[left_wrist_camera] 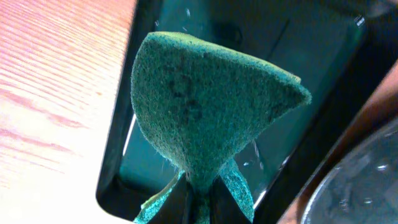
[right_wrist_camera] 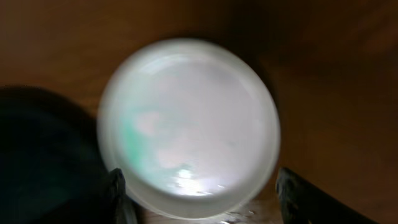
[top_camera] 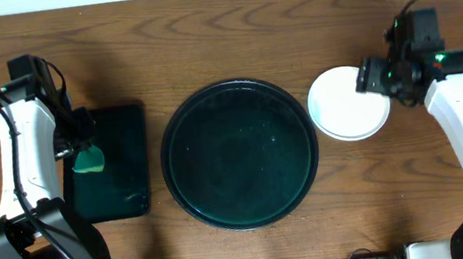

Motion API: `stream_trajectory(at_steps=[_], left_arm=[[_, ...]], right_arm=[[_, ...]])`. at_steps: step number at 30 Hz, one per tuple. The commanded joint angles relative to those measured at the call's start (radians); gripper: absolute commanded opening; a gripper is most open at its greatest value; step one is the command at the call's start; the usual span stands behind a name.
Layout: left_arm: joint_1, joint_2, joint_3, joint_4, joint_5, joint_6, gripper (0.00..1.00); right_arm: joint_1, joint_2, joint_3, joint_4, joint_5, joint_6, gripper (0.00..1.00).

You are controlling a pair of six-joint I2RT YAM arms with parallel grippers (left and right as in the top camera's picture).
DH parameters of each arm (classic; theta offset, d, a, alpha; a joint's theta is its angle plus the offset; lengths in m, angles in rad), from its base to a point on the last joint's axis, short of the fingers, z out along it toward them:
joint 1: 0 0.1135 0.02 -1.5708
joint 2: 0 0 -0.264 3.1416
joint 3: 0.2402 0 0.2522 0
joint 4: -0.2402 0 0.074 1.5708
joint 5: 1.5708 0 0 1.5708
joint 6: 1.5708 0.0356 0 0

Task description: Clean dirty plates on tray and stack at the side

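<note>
The plates (top_camera: 349, 103) sit as a white stack on the desk (top_camera: 220, 34) towards its right edge, just beside the round tray's (top_camera: 231, 90) right rim and off it; how many are in the stack cannot be told; the wrist view is blurred and shows a faint green tinge on the top plate's left part; the right gripper (top_camera: 373, 77) hangs over the stack's right side, its fingers (right_wrist_camera: 118, 194) spread wide, one on either side of the plate's rim, and contact cannot be judged; the round tray lies mid-desk, nearer the front edge; towards the left edge, the left gripper (left_wrist_camera: 199, 202) is pinched tight on a green sponge (left_wrist_camera: 205, 106), held above the rectangular tray (top_camera: 118, 174).
</note>
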Motion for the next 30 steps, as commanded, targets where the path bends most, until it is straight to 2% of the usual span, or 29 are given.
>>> stream_trajectory(at_steps=[1, 2, 3, 5, 8, 17, 23, 27, 30], left_arm=[[0.001, 0.000, -0.082, 0.052, -0.010, 0.051, 0.13], [0.001, 0.000, -0.103, 0.075, -0.009, 0.049, 0.17], [0.001, 0.000, -0.116, 0.090, -0.006, 0.047, 0.31], [0.001, 0.000, -0.124, 0.095, -0.002, 0.026, 0.53], [0.000, -0.003, -0.117, 0.082, -0.002, -0.017, 0.70], [-0.003, -0.141, -0.070, 0.000, 0.175, -0.027, 0.71], [-0.002, -0.305, -0.071, -0.002, 0.177, -0.027, 0.71], [-0.002, -0.361, -0.071, -0.002, 0.177, -0.027, 0.71], [-0.002, -0.373, -0.071, -0.002, 0.177, -0.027, 0.72]], right_arm=[[0.039, -0.011, 0.087, -0.032, -0.108, -0.077, 0.77], [0.053, -0.011, 0.097, -0.037, -0.108, -0.077, 0.78], [0.064, -0.011, 0.101, -0.037, -0.108, -0.077, 0.78], [0.093, -0.011, 0.104, -0.033, -0.108, -0.077, 0.79], [0.125, -0.011, 0.103, -0.027, -0.108, -0.080, 0.80], [0.174, -0.011, 0.148, 0.007, -0.108, -0.140, 0.89], [0.175, -0.012, 0.253, -0.056, -0.108, -0.140, 0.93], [0.175, -0.031, 0.330, -0.130, -0.103, -0.140, 0.99], [0.175, -0.066, 0.359, -0.129, -0.103, -0.140, 0.99]])
